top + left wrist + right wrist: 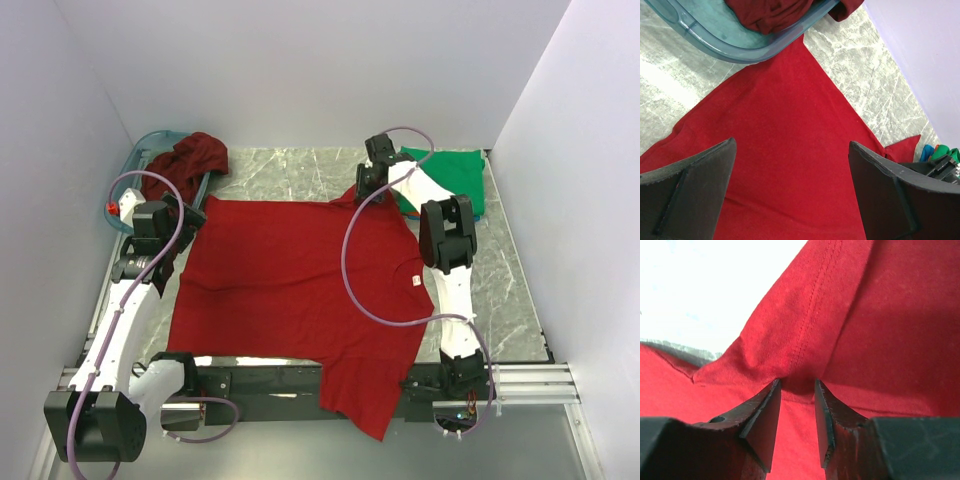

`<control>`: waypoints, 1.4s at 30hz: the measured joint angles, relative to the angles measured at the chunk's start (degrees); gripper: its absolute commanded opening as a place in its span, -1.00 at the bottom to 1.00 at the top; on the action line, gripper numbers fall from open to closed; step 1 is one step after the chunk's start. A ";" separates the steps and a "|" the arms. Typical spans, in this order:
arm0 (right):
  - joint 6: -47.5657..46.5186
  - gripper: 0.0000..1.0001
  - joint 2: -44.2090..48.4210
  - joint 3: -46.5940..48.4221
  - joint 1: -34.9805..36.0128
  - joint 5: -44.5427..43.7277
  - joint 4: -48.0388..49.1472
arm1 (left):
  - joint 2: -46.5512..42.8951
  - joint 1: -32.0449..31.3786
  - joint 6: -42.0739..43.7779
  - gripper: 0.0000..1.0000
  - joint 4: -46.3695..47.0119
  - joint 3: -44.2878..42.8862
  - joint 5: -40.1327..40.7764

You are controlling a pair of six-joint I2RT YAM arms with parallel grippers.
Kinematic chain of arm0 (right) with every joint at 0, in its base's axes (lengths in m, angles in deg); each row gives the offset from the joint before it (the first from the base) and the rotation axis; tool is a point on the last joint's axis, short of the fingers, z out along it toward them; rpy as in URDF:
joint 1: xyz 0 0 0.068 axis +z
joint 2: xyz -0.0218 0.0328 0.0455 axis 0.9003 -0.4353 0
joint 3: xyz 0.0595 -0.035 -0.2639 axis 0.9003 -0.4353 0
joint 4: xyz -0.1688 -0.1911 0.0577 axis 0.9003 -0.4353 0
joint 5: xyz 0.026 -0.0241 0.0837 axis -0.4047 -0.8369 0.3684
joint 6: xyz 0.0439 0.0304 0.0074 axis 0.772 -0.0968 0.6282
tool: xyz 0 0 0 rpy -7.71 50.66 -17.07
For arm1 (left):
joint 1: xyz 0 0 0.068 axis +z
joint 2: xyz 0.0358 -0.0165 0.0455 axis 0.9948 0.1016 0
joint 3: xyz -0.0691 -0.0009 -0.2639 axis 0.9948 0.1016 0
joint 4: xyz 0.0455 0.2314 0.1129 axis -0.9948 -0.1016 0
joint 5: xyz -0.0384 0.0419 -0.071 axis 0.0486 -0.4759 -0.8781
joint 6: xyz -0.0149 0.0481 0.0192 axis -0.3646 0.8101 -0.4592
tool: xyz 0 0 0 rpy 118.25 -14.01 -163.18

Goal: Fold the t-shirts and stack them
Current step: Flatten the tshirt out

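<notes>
A bright red t-shirt (290, 280) lies spread flat over the table, one sleeve hanging over the near edge. My right gripper (368, 192) is at its far right corner, closing on a raised fold of the red cloth (865, 315), between the tips of the right gripper (797, 382). My left gripper (188, 215) hovers open and empty over the far left part of the red shirt (790, 125), the left gripper's (791, 142) fingers wide apart. A maroon t-shirt (190, 160) lies bunched in the teal basket (140, 150). A folded green t-shirt (450, 178) lies at the back right.
The teal basket's rim (715, 42) with the maroon shirt (775, 12) is just beyond the left gripper. A small white and orange thing (122, 207) sits by the left wall. White walls close in the marble table (290, 170) on three sides.
</notes>
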 measured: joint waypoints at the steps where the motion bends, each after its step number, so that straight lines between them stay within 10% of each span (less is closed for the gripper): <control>1: 0.00 -0.19 -0.39 0.44 0.00 0.15 -0.02 | 0.02 0.00 0.00 0.99 0.00 0.00 0.00; 12: 0.61 -0.99 -1.57 0.66 0.02 1.14 0.11 | 0.02 0.00 0.00 0.99 0.02 0.00 0.02; 28: 2.58 -1.00 -4.24 10.62 1.84 4.31 5.44 | 0.26 0.00 -0.09 0.99 1.01 0.74 0.31; 30: 3.34 -0.83 -6.40 14.62 2.91 4.42 8.92 | 0.52 0.00 -0.24 0.99 0.98 0.74 0.48; 35: 6.99 0.68 -9.99 18.16 4.46 4.90 17.40 | 0.74 0.00 -0.31 0.99 1.01 0.74 0.46; 42: 6.45 0.75 -9.38 18.62 4.42 3.39 19.37 | 2.10 0.00 -0.15 0.99 0.85 0.70 -0.81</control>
